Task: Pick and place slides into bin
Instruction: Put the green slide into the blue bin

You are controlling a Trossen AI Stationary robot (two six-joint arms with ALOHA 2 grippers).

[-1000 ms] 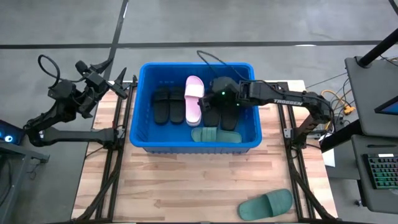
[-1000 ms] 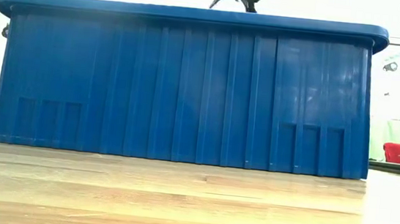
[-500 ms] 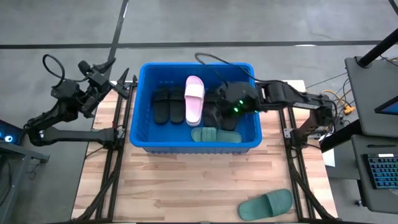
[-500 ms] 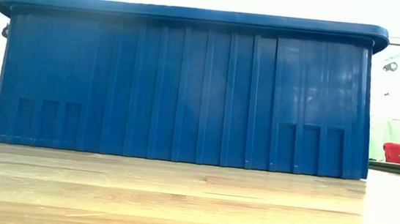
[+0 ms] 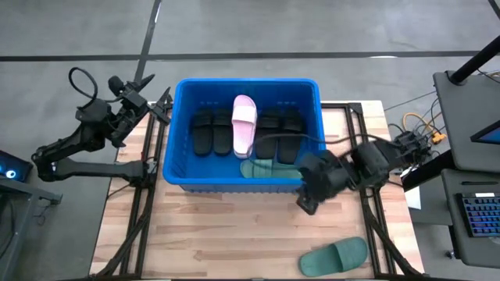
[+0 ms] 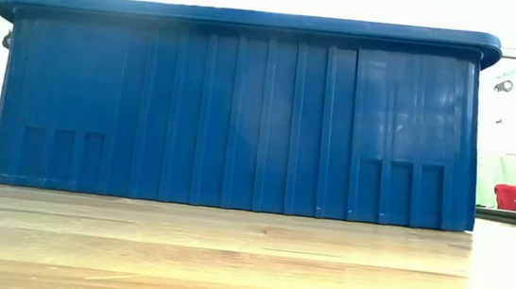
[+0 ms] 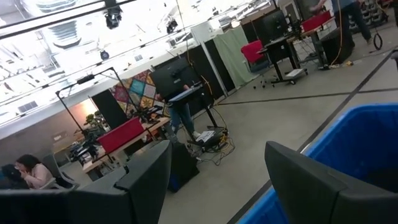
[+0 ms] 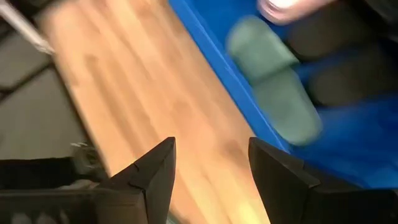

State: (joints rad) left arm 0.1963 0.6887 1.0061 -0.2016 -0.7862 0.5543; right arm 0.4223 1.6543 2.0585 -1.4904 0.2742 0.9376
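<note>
The blue bin (image 5: 178, 168) stands at the table's far middle and fills the low view (image 6: 242, 115). Inside lie two black slides (image 5: 212, 133) at the left, a pink slide (image 5: 244, 123), two more black slides (image 5: 278, 134) and a green slide (image 5: 269, 168) by the near wall. Another green slide (image 5: 334, 255) lies flat on the table near the front right. My right gripper (image 5: 305, 205) is open and empty above the table, just in front of the bin's near right part (image 8: 211, 177). My left gripper (image 5: 158, 103) is open and empty, raised left of the bin (image 7: 214, 180).
Bare wood table (image 5: 219, 234) lies in front of the bin. The table's metal frame rails (image 5: 144, 168) run down both sides. A desk with a keyboard (image 5: 476, 218) stands off the table's right.
My right gripper has drawn out of the bin, from above the black slides on the right, over the near wall toward the table's near edge. My left gripper has shifted a little toward the bin.
</note>
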